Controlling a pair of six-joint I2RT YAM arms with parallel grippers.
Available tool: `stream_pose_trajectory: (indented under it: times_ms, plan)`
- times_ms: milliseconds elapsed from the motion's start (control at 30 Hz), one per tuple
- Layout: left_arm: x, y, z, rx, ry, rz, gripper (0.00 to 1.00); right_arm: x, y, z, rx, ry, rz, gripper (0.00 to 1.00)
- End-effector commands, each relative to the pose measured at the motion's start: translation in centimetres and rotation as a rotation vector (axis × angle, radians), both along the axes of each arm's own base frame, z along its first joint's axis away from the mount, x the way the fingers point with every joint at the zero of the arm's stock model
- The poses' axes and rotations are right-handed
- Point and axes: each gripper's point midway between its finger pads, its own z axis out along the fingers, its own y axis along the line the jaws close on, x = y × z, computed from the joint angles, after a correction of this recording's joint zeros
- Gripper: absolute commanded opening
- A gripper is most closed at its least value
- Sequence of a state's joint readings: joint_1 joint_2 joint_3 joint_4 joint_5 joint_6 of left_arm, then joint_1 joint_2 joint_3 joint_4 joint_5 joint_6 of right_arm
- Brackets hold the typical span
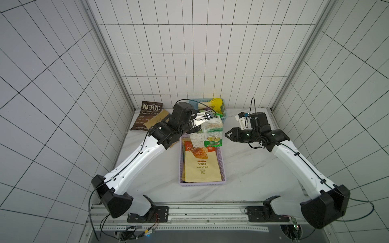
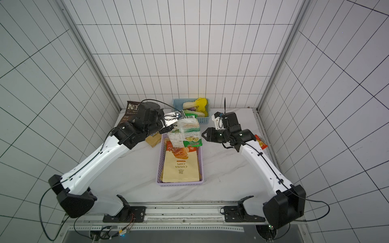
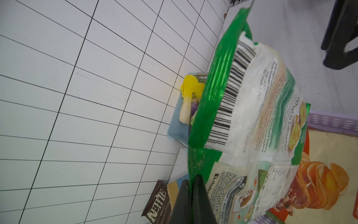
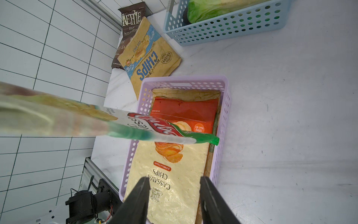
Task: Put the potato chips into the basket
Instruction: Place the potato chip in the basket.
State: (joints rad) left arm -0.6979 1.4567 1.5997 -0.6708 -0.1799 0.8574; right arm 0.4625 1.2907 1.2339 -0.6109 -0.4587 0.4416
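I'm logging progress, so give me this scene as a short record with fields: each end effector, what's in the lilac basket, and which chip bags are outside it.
Left end effector: shut on the white-green bag, held above the far end of the lilac basket
Right end effector: open, empty, beside that bag
In basket: cream cassava bag on top; bags beneath mostly hidden
Outside, far-left corner: Kettle bag, tan kraft bag lying partly over it
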Motion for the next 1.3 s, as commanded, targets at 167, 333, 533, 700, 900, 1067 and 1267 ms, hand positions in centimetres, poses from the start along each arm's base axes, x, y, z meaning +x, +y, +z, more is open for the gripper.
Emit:
stream_pose_trajectory:
  times_ms: [167,333,533,700,900,1067,1267]
  plan:
    - [2.7,-2.1,1.8,-0.027,-0.143,-0.010,0.00,-0.6,-1.4,-1.0,-0.008,0.026,-0.031,0.46]
    - [3.6,-2.1,0.9,0.011,-0.149,0.012,0.00,-0.5,-1.4,-0.8,-0.002,0.028,-0.028,0.46]
    - [2.1,-1.3,-2.9,0.075,-0.082,-0.002,0.00,-0.5,-1.8,-0.9,-0.007,0.023,-0.039,0.46]
    - [-0.2,0.0,-6.8,0.132,-0.015,0.000,0.00,-0.6,-2.1,-0.5,-0.003,0.018,-0.044,0.46]
    - [-5.2,0.8,-10.0,0.148,0.151,-0.039,0.00,-0.5,-2.5,-0.4,-0.003,0.017,-0.051,0.46]
    - [-11.1,0.7,-12.9,0.179,0.368,-0.143,0.00,-0.3,-2.5,-0.3,0.001,0.023,-0.057,0.46]
    - [-14.9,2.1,-17.5,0.328,0.478,-0.193,0.00,-0.2,-2.4,-0.4,0.008,0.035,-0.055,0.46]
